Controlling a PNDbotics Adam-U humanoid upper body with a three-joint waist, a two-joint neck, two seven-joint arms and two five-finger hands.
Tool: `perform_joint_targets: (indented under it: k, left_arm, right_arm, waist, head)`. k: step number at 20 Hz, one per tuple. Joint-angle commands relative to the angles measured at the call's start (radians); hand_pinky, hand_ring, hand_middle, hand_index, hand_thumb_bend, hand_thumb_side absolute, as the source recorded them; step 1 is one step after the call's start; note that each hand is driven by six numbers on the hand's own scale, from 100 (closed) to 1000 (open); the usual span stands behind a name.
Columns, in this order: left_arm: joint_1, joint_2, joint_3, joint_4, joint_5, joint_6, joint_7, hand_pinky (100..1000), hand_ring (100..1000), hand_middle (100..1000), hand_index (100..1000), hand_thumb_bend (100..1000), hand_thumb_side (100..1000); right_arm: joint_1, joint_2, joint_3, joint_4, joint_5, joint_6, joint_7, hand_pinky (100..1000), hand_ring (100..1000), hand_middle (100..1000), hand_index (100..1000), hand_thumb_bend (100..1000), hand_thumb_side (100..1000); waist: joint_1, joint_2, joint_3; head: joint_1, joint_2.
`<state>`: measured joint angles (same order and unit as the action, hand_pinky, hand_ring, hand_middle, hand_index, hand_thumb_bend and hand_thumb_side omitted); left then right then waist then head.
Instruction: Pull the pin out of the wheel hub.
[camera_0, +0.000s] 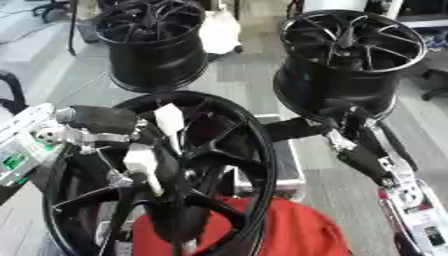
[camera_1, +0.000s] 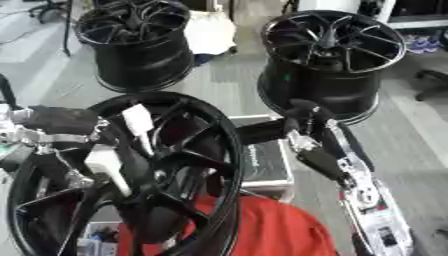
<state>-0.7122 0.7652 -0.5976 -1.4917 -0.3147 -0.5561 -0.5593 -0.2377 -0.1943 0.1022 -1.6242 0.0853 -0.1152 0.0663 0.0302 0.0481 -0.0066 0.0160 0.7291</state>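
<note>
Grey workshop floor behind carries two spare rims. My left hand (camera_0: 144, 150) reaches over the wheel hub (camera_0: 162, 175), fingers curled at its centre, though I can't make out the pin. Right hand (camera_0: 302, 129) is clear of the hub's right rim.

Left arm – enters from the left side, black forearm with silver wrist joint, reaching over the near rim of the wheel hub (camera_0: 236, 145). Left hand (camera_0: 144, 150) – inside the hub's face among the spokes, beside two white-headed tools, one higher, one lower toward the centre. Right arm – comes up from the lower right, black and silver. Right hand (camera_1: 293, 127) – clear of the hub's right rim, dark; finger pose unclear
</note>
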Motion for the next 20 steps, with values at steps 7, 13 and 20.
perform_joint_targets:
  k: [7, 13, 20]
  left_arm:
    - [-0.062, 0.127, 0.172, -0.085, 0.154, -0.270, -0.348, 332, 401, 449, 655, 100, 107]
    - [0.075, 0.275, 0.356, -0.077, 0.146, -0.202, -0.348, 358, 419, 465, 674, 100, 100]
    - [0.262, 0.306, 0.532, 0.144, 0.002, -0.108, -0.330, 408, 454, 498, 706, 100, 100]
  right_arm:
    - [-0.008, -0.017, -0.006, -0.008, 0.005, -0.002, 0.000, 669, 662, 716, 857, 100, 357]
    - [-0.005, -0.021, -0.013, -0.008, 0.008, -0.001, -0.006, 669, 662, 716, 857, 100, 358]
    - [-0.007, -0.019, -0.022, -0.013, 0.009, 0.000, -0.013, 669, 663, 717, 857, 100, 357]
  waist:
    - [0.004, -0.017, 0.008]
    - [0.007, -0.019, 0.024]
    - [-0.004, -0.020, 0.038]
  head:
    - [-0.002, 0.003]
    - [-0.014, 0.003]
    - [-0.024, -0.003]
